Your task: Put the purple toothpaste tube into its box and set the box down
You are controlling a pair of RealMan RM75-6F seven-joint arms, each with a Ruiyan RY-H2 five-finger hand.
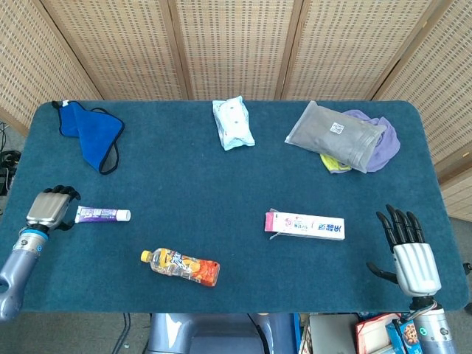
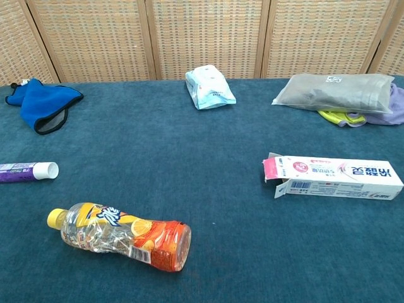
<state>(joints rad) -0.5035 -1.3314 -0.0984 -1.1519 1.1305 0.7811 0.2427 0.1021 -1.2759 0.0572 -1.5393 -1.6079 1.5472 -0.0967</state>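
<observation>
The purple toothpaste tube (image 1: 102,214) lies flat at the table's left side, white cap pointing right; the chest view shows its cap end (image 2: 28,171) near the left border. My left hand (image 1: 50,208) sits just left of the tube's flat end, fingers bent forward and holding nothing; I cannot tell whether it touches the tube. The white and pink toothpaste box (image 1: 304,224) lies right of centre, its left end flap open (image 2: 333,177). My right hand (image 1: 405,247) hovers near the front right edge, fingers spread, well clear of the box.
An orange drink bottle (image 1: 181,267) lies on its side in front of the tube. At the back lie a blue cloth (image 1: 92,133), a pack of wipes (image 1: 233,122) and a grey pouch (image 1: 335,135) on a purple cloth.
</observation>
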